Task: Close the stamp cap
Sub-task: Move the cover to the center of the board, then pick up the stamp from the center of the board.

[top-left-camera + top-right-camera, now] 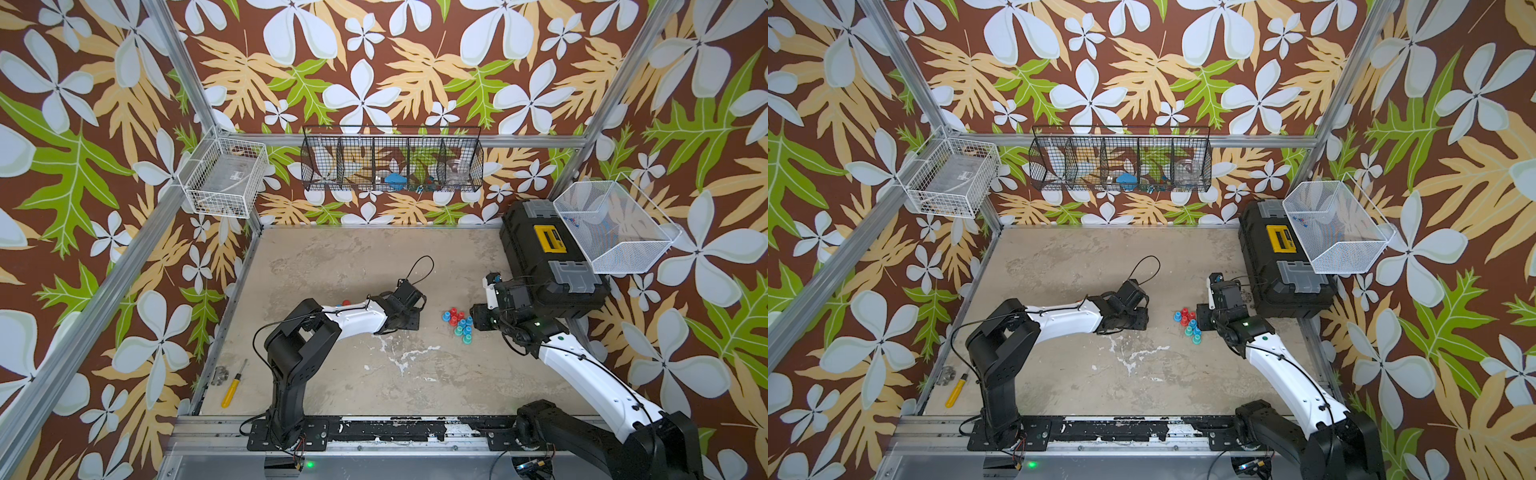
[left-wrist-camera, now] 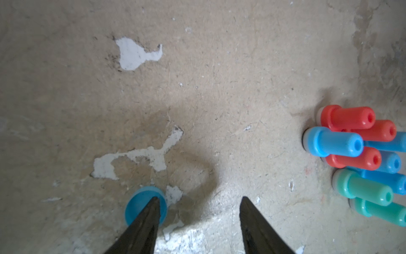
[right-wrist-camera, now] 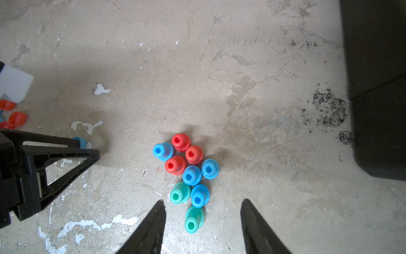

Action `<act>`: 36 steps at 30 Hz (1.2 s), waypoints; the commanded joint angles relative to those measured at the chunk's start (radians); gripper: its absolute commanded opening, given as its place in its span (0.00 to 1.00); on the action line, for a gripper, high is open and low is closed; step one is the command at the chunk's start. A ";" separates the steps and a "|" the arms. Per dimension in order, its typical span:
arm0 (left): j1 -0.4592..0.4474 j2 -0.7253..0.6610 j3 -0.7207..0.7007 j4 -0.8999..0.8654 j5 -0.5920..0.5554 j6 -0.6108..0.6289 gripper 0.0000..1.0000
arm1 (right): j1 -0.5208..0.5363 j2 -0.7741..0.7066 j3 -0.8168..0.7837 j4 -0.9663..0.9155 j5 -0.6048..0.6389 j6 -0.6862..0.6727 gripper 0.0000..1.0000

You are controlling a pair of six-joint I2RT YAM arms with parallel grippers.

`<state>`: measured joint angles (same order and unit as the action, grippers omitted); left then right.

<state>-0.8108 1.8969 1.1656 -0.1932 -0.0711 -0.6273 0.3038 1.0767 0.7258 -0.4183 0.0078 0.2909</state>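
Smooth, seemingly plastic stamps [image 3: 191, 175]; rough, matt tabletop [image 3: 241, 55]

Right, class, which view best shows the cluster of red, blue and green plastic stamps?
The right wrist view: the cluster of red, blue and green plastic stamps sits whole. The left wrist view cuts it off; both top views show it tiny.

No text, number or brand can be read with certainty in any view. The black toolbox [image 1: 528, 257] at the far right of the table has a yellow label [image 1: 549, 240] with a dark field on its lid, but in both top views the print is too small to read. A pale sticker on the clear box [image 1: 232, 178] inside the white wire basket [image 1: 218, 203], far left, is also blurred.
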 commanded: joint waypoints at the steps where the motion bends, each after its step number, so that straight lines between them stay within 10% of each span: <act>1: -0.002 -0.021 0.003 -0.036 -0.012 0.000 0.63 | 0.003 0.006 0.007 -0.013 0.011 -0.002 0.56; 13: -0.007 -0.243 -0.089 -0.008 0.005 0.044 0.65 | 0.076 0.161 0.166 -0.080 0.025 -0.086 0.51; 27: 0.125 -0.863 -0.418 -0.020 -0.068 0.175 0.66 | 0.147 0.415 0.317 -0.166 0.000 -0.162 0.49; 36: 0.157 -0.945 -0.489 -0.064 -0.085 0.180 0.66 | 0.209 0.493 0.375 -0.194 0.032 -0.156 0.48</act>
<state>-0.6575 0.9577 0.6716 -0.2424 -0.1387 -0.4629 0.5068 1.5543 1.0874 -0.5804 0.0158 0.1303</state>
